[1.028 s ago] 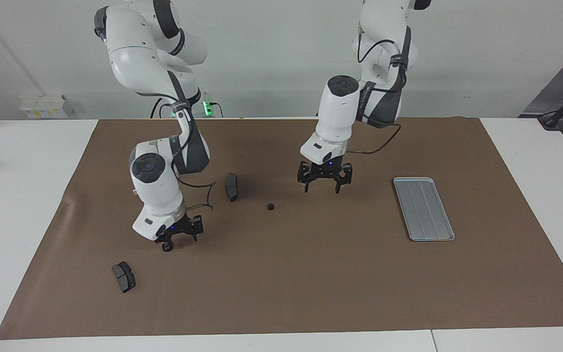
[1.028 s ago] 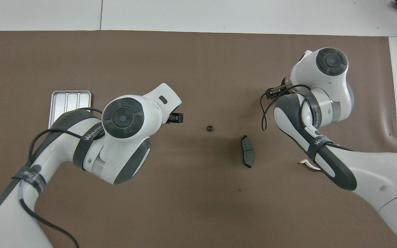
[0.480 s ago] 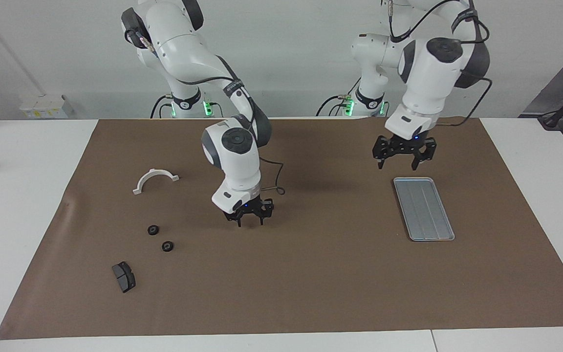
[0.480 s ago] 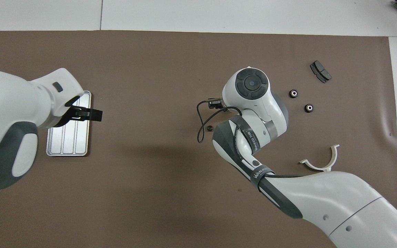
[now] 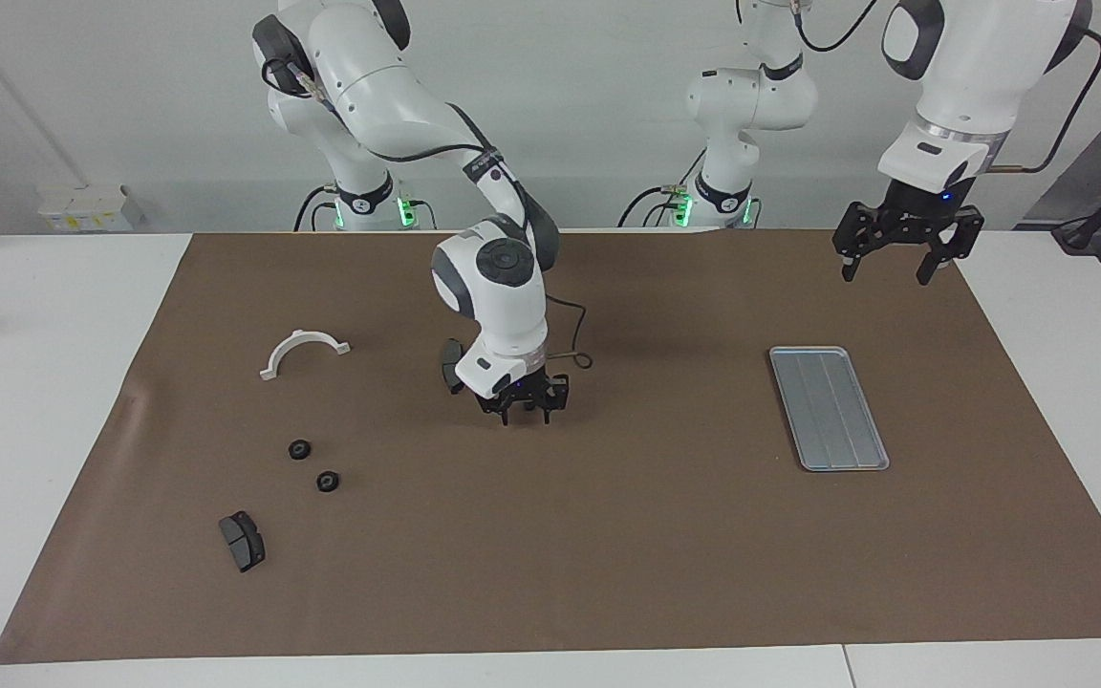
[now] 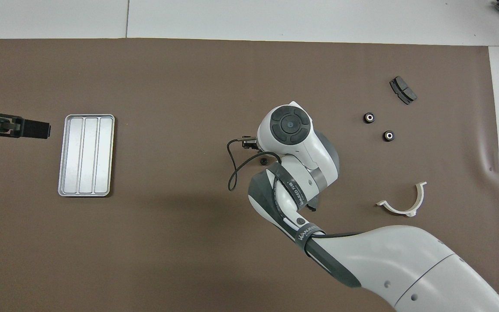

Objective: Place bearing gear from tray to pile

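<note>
Gear (image 6: 264, 162) at frame centre awaits my right gripper (image 5: 522, 409), jaws half-closed over it; two (image 5: 313, 465) already piled, left gripper (image 5: 902, 256) wide.

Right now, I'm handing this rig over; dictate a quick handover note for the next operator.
Left gripper: open, empty, raised clear of the tray, moving away.
Right gripper: low at the stray gear mid-mat; whether it grips it is unclear.
Tray: empty.
Pile: two gears, toward the right arm's end.
Left to do: bring the stray gear to the pile.
</note>
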`<state>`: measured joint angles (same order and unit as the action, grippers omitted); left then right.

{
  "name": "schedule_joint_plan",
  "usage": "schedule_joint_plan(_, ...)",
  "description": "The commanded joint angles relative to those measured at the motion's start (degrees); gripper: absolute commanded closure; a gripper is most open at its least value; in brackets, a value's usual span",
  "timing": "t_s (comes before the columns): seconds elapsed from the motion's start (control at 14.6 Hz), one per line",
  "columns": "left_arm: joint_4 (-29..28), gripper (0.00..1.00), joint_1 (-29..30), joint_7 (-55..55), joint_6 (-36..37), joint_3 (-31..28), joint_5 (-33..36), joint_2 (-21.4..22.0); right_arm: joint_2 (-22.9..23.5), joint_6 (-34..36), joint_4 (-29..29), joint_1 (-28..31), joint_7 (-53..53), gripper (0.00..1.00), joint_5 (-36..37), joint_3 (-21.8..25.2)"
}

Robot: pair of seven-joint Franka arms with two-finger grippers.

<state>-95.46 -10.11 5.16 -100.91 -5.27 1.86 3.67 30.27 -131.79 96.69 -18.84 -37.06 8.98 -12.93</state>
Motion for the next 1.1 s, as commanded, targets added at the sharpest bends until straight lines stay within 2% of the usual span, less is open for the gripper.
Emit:
schedule_joint_plan(0.0, 10.46, 0.0, 3.59, 0.99, 7.72, 0.61, -4.05, -6.39, -0.47, -1.63, 2.35, 0.03, -1.69, 0.34, -1.16, -0.78)
schedule_joint_plan(0.21, 10.39, 0.0, 5.79, 1.25, 8.62, 0.52, -4.5, -5.0, -0.47, -2.07, 4.02, -0.06, -1.7, 0.39, -1.16, -0.79)
schedule_joint_plan(0.41, 4.08, 0.0, 6.06, 1.16, 8.88, 0.26, -4.41, -1.4, -0.47, -2.33, 5.52, -0.32, -1.78, 0.45, -1.16, -0.78)
schedule_joint_plan(0.62, 2.21, 0.0, 6.15, 0.82, 8.1, 0.17, -3.97, -0.42, -0.56, -1.98, 5.52, -0.32, -1.78, 0.64, -1.16, -0.79)
schedule_joint_plan(1.03, 2.65, 0.0, 6.59, 0.99, 8.27, 0.17, -3.62, -0.68, -0.47, -1.98, 5.52, -0.23, -1.61, 0.89, -1.16, -0.87)
